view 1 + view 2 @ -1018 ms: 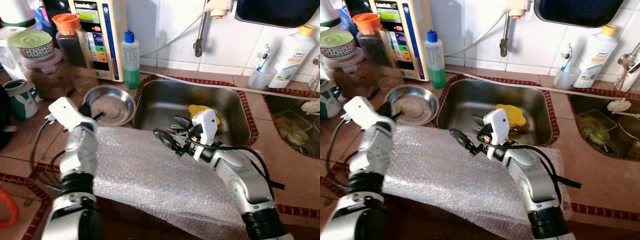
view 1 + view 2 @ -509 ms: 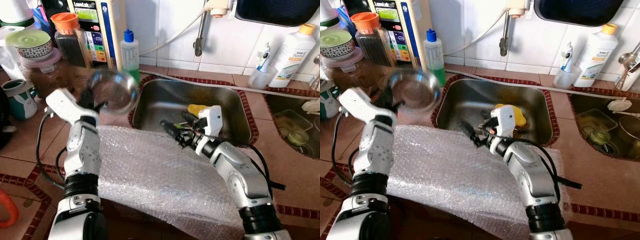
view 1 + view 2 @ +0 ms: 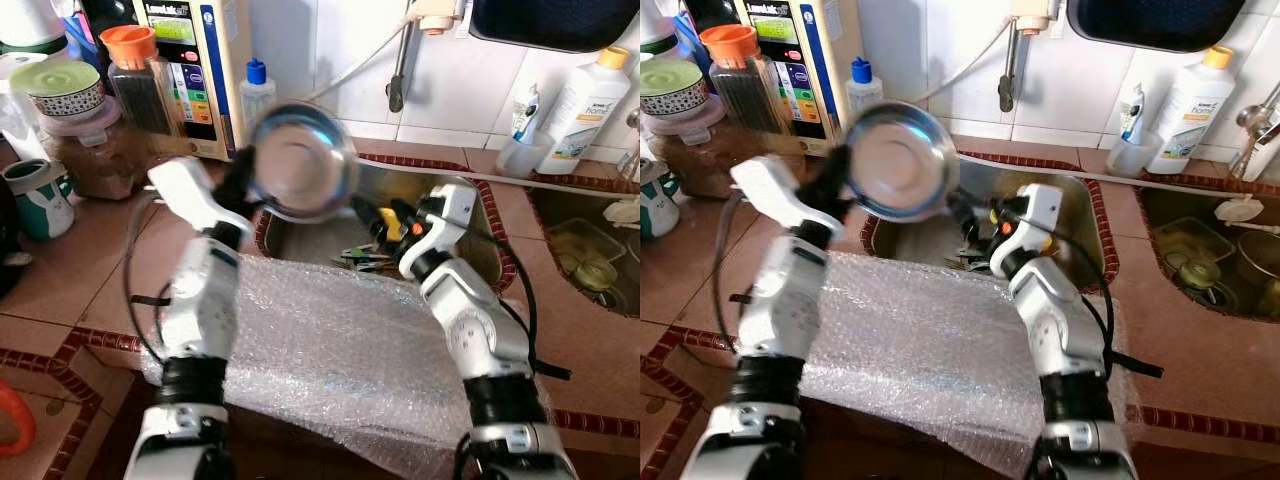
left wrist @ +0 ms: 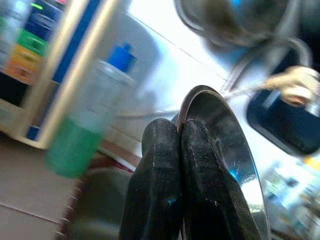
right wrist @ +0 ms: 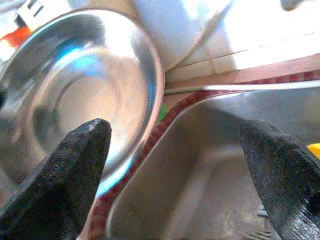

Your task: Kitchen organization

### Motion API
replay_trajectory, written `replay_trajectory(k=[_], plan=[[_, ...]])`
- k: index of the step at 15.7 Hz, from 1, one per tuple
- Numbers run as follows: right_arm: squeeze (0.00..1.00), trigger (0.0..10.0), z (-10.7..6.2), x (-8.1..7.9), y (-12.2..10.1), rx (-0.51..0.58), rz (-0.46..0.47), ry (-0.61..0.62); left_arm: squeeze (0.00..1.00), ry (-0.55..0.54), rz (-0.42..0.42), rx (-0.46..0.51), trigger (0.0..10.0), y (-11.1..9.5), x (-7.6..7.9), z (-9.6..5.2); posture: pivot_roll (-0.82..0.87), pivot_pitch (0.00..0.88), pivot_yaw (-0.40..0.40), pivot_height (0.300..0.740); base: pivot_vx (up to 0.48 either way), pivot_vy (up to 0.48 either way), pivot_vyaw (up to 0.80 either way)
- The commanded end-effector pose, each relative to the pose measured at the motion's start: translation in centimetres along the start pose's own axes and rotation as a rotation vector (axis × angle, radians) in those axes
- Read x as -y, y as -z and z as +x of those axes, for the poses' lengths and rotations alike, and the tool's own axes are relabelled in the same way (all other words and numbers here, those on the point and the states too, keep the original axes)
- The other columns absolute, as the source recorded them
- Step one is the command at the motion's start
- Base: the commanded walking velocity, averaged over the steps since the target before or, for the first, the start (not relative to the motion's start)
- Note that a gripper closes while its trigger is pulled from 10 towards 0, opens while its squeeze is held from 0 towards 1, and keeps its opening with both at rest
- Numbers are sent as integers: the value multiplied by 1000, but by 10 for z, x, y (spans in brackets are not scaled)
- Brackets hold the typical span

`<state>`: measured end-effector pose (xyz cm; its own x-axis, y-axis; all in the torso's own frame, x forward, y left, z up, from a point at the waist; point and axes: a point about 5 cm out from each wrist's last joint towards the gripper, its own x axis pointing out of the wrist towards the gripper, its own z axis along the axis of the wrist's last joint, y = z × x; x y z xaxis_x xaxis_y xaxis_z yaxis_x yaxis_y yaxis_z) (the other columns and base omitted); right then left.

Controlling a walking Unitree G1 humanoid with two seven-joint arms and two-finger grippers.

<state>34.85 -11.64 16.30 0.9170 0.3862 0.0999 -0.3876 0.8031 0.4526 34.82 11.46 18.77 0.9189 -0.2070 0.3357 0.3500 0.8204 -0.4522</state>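
Above the left edge of the steel sink (image 3: 470, 215), the left gripper (image 3: 243, 172) holds a stainless steel bowl (image 3: 300, 160) tipped on edge, its hollow facing the right gripper (image 3: 385, 222). In the left wrist view its two black fingers (image 4: 165, 175) are pressed together on the bowl's rim. The right gripper sits just beyond the bowl, over the basin, jaws spread wide with nothing between them; in its wrist view the bowl lies just off one fingertip (image 5: 80, 150).

This looks like a hand-over or a lowering into the sink. Either way, the pinch on so thin a rim seems slight, so the bowl should be moved slowly and kept from swinging; if the right gripper takes it, it should close on the rim opposite before the left lets go.

Below both arms lies a sheet of bubble wrap (image 3: 330, 340). Behind the left gripper stands a blue-capped bottle of green liquid (image 3: 257, 85) and a countertop appliance (image 3: 195, 60); its panel lettering is too small to read, as is the label on the white orange-capped bottle (image 3: 585, 95) far beyond the right gripper.
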Motion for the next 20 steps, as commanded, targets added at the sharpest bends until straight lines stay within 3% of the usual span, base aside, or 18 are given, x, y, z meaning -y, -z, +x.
replay_trajectory(k=[1,6,7,8,9,20], plan=[[0,10000,3,6,-5,28,40,47,0,85,10,0,0,-1,17,1,36,0,17,740,0,0,0],[0,10000,14,13,-10,55,154,105,0,164,-8,-23,0,6,33,-2,31,0,12,740,0,0,0],[0,7647,15,13,-10,53,162,103,0,173,-16,-24,0,6,35,-2,32,0,10,740,0,0,0],[0,2392,16,12,-9,50,169,105,0,180,-22,-25,0,6,35,-3,33,0,10,740,0,0,0],[0,0,17,13,-7,46,195,107,0,190,-26,-28,0,6,37,-3,34,0,9,740,0,0,0],[0,0,16,17,-2,29,276,82,0,199,-29,-60,0,10,35,-7,27,0,13,740,0,0,0]])
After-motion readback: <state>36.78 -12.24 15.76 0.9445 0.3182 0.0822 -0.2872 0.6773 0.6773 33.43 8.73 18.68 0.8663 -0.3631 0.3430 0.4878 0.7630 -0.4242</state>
